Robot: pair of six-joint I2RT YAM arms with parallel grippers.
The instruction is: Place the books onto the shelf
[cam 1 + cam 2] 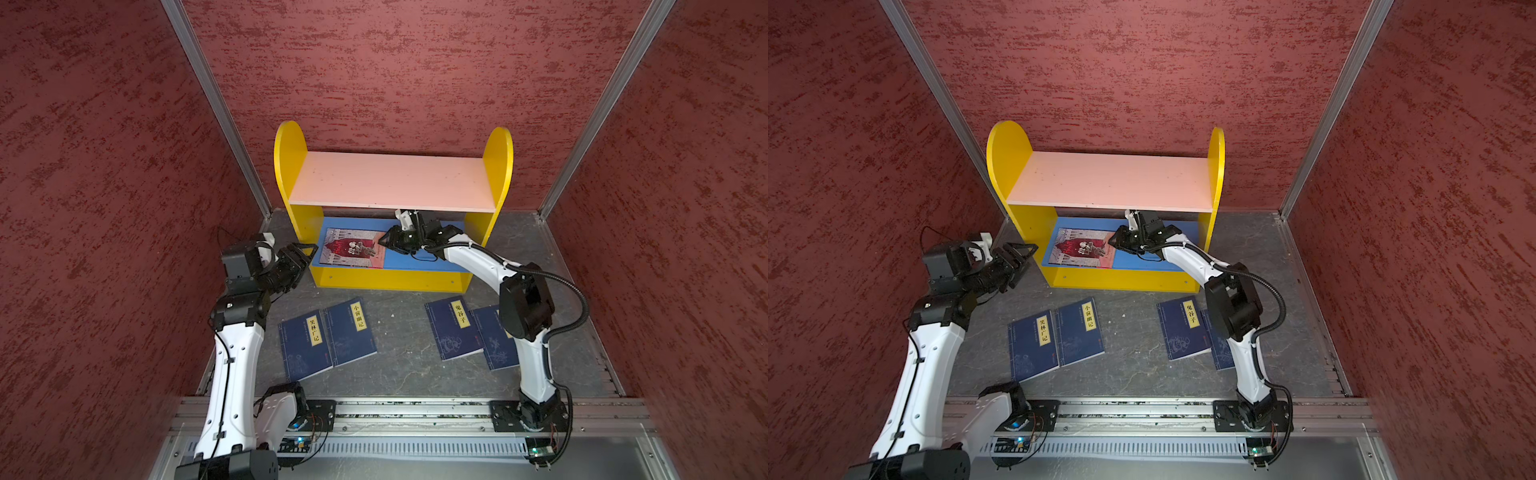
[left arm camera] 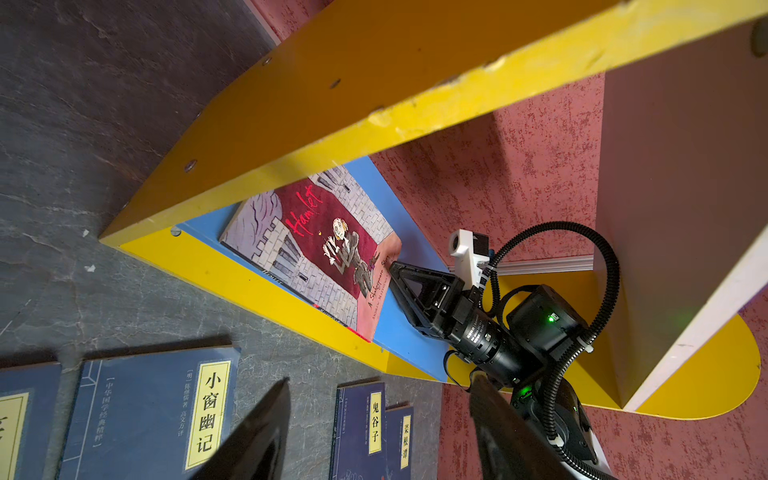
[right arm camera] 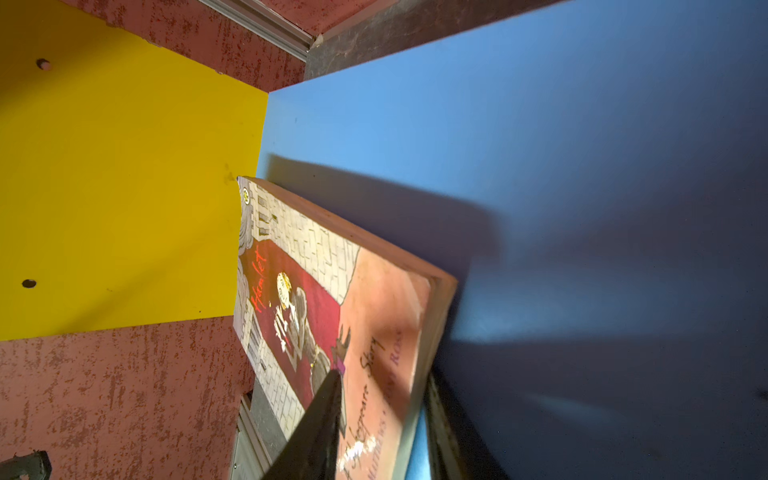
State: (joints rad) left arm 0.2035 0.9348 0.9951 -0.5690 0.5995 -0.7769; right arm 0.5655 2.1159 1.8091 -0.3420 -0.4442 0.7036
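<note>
The shelf (image 1: 390, 178) (image 1: 1113, 178) stands at the back, yellow-sided with a pink upper board and a blue lower board (image 1: 415, 262). A red book (image 1: 353, 251) (image 1: 1081, 249) (image 2: 316, 249) (image 3: 316, 299) rests on the blue board, its far corner against the left side panel and its near edge lifted. My right gripper (image 1: 384, 241) (image 1: 1113, 240) (image 2: 392, 268) (image 3: 384, 374) is part open around that near edge, one finger on the cover and one beneath. Several navy books (image 1: 305, 343) (image 1: 453, 328) (image 1: 1079, 330) (image 2: 153, 415) lie flat on the floor. My left gripper (image 1: 305, 253) (image 1: 1027, 251) (image 2: 380, 378) hovers open and empty beside the shelf's left panel.
Red textured walls (image 1: 104, 208) close in on three sides. An aluminium rail (image 1: 415, 411) carrying both arm bases runs along the front. The right arm's elbow (image 1: 525, 307) hangs over the rightmost navy book (image 1: 496, 345). The grey floor (image 1: 403, 353) shows between the two pairs of books.
</note>
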